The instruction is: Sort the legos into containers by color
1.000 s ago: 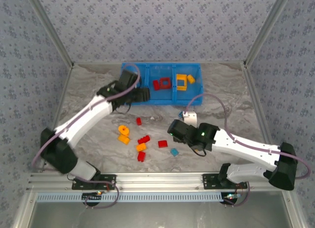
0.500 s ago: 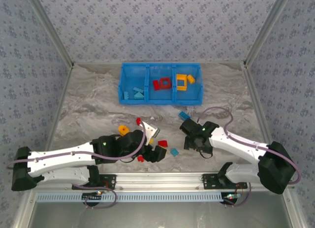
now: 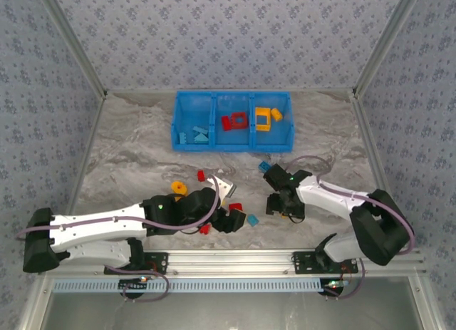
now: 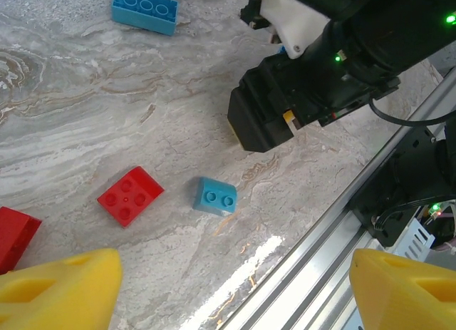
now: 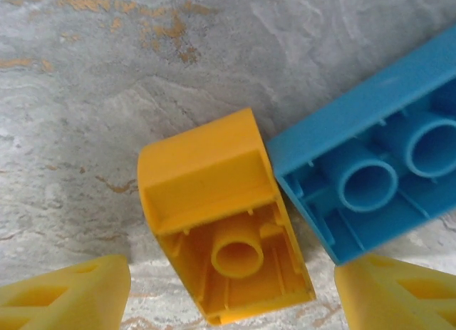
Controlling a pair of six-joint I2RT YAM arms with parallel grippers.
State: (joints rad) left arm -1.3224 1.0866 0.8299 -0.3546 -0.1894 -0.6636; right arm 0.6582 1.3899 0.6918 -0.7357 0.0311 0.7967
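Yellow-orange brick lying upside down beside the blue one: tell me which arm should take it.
Right. The right claw hangs straight over the upturned yellow-orange plastic brick, jaws open on either side. The left claw hovers open over a small red brick and a light blue brick elsewhere.

Marbled grey worktop (image 3: 128,148). Blue bin (image 3: 176,123) upper centre. Loose below it: round orange piece (image 3: 178,188), red brick (image 3: 201,176), small blue brick (image 3: 252,219), long blue brick (image 3: 264,165). Right wrist view, centre: upturned yellow brick (image 5: 221,237) touching upturned blue brick (image 5: 370,173).
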